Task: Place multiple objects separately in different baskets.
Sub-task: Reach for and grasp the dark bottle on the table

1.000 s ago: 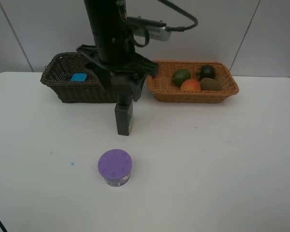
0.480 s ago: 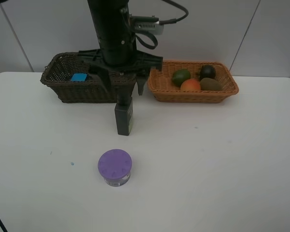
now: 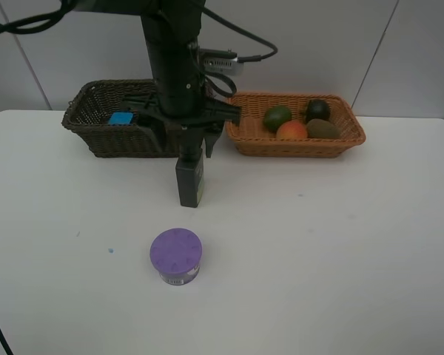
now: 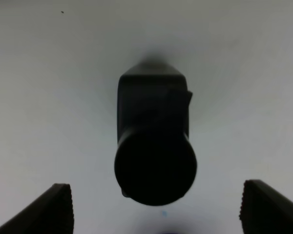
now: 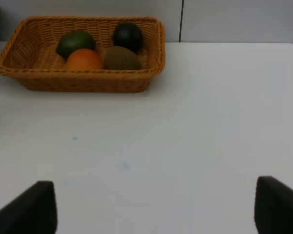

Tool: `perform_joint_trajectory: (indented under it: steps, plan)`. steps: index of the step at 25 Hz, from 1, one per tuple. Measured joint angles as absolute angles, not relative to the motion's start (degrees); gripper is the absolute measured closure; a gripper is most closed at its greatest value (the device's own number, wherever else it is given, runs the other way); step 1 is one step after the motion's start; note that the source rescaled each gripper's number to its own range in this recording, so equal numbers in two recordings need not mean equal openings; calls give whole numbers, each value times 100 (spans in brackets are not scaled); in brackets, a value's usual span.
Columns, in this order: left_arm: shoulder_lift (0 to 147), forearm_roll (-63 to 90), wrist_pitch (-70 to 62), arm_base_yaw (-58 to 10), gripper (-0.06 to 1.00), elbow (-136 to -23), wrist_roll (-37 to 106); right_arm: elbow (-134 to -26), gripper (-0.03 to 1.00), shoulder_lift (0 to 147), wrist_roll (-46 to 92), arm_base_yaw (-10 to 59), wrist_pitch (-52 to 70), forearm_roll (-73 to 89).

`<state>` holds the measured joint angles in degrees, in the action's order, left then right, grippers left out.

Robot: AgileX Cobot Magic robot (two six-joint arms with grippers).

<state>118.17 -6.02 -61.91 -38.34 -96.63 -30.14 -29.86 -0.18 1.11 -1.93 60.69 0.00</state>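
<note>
Just above centre of the high view, the left gripper (image 3: 194, 146) hovers with jaws spread wide over the upright dark green bottle (image 3: 190, 181), which stands on the white table (image 3: 340, 251) just below the dark brown basket (image 3: 96, 140). Tall and narrow, the bottle could topple if one finger strikes it first during an off-centre descent. The right gripper (image 5: 156, 200) is likewise spread and empty.

Covered and blurred
The left arm (image 3: 174, 66) is covering the right end of the dark basket (image 3: 103, 140); the dark green bottle (image 4: 154, 146) is showing blurred.
</note>
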Motion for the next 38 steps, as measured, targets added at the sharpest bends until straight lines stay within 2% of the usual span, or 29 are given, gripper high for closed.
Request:
perform_joint_trajectory:
  steps: [15, 38]
  plan:
    - [12458, -378, -5770, -3672, 6, -9663, -2709, -2986, 3, -18, 111, -193, 6069, 0]
    - [12646, -310, -5755, -3661, 6, -9663, -2647, -2986, 3, -18, 111, -193, 6069, 0]
